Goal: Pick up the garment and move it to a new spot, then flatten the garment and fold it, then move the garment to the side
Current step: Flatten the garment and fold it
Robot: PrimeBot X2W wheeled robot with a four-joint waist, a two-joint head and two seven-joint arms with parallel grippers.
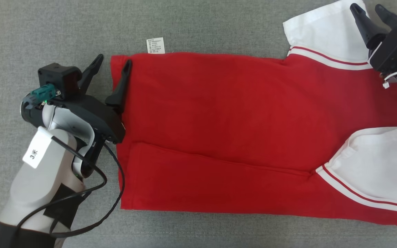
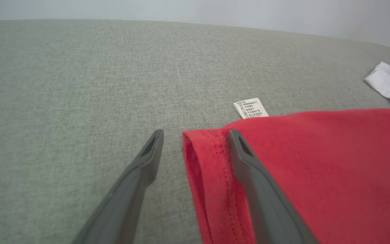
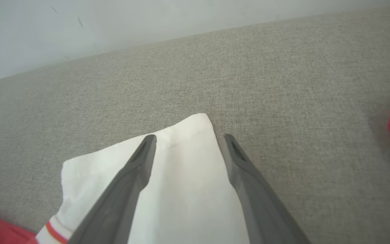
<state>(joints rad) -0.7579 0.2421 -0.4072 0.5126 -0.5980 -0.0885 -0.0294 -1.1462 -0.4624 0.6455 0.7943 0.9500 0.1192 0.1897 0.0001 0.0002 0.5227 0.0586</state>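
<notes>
Two grippers, fingers spread and holding nothing, flank a red garment [image 1: 236, 120] lying flat on the grey fabric desk [image 1: 47, 27]. A crease runs along its near side, with the hem toward the desk's left edge and the white sleeves toward the right. The left gripper [image 1: 114, 60] straddles the far hem corner, one finger over bare desk, the other over red cloth. Farther back, the right gripper [image 1: 368, 8] hangs over the far white sleeve [image 1: 319, 31]. A care label [image 1: 155, 45] pokes out beyond the garment's far edge.
</notes>
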